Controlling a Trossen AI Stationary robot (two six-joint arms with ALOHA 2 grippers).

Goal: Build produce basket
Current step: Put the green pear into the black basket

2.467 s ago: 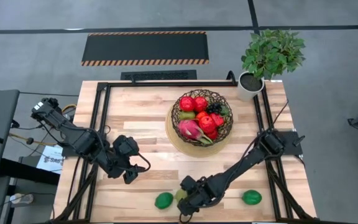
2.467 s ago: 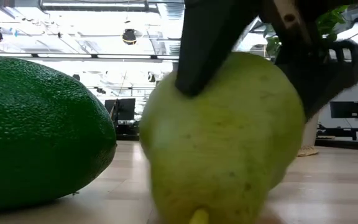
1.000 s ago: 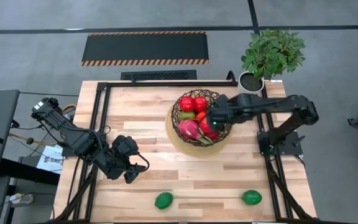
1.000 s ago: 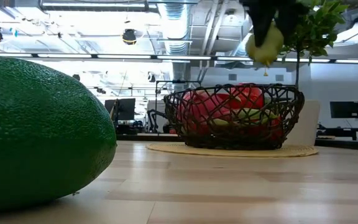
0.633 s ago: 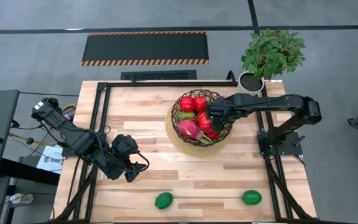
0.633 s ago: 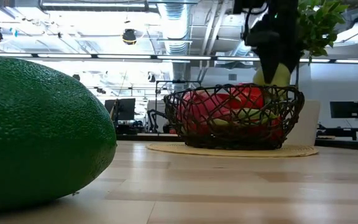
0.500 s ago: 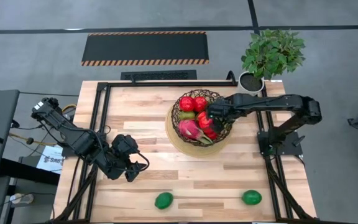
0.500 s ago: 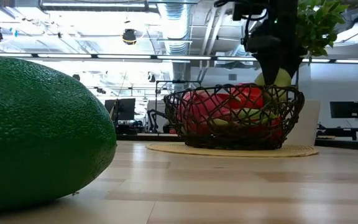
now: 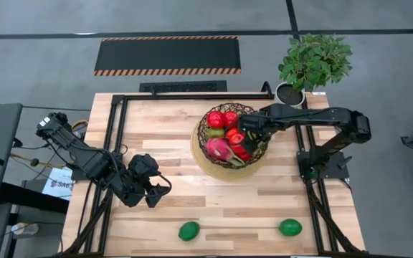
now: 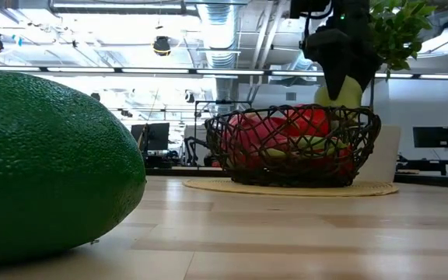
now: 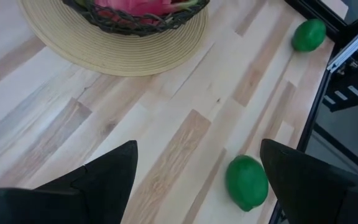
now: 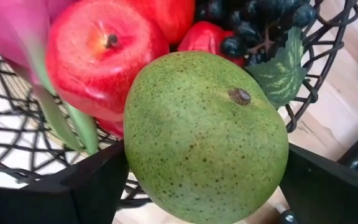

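The basket [image 9: 201,133], a dark wire bowl on a tan disc, stands right of the table's middle toward the far side [image 10: 286,159]. It holds red apples [image 12: 98,56], a pink dragon fruit [image 9: 219,149], dark grapes [image 12: 247,18] and a pear [image 9: 216,132]. My right gripper [image 9: 252,130] is over the basket's right half, open around another green pear [image 12: 204,137]. My left gripper [image 9: 156,193] waits open near the table's left side [image 11: 197,162]. Two limes [image 9: 188,231] [image 9: 290,227] lie near the near edge. My right gripper is open around the green pear at its wide body [image 12: 142,149], one finger [image 12: 86,186] on each side. The fingers come from above, slanting in from the table's right. The pear [image 10: 339,93] hangs at the height of the basket's rim; whether it touches the fruit beneath, I cannot tell.
A potted plant in a white pot [image 9: 290,98] stands just beyond the basket's right side, at the table's far right corner. A black frame rail [image 9: 117,136] runs along the table's edges. One lime [image 10: 45,163] lies close before the low camera. Bare wood lies between basket and limes.
My right gripper, still open around the pear, has come down from above the basket to the level of its rim, over its right half. The pear has dropped with it and now stands partly behind the rim wires in the low view.
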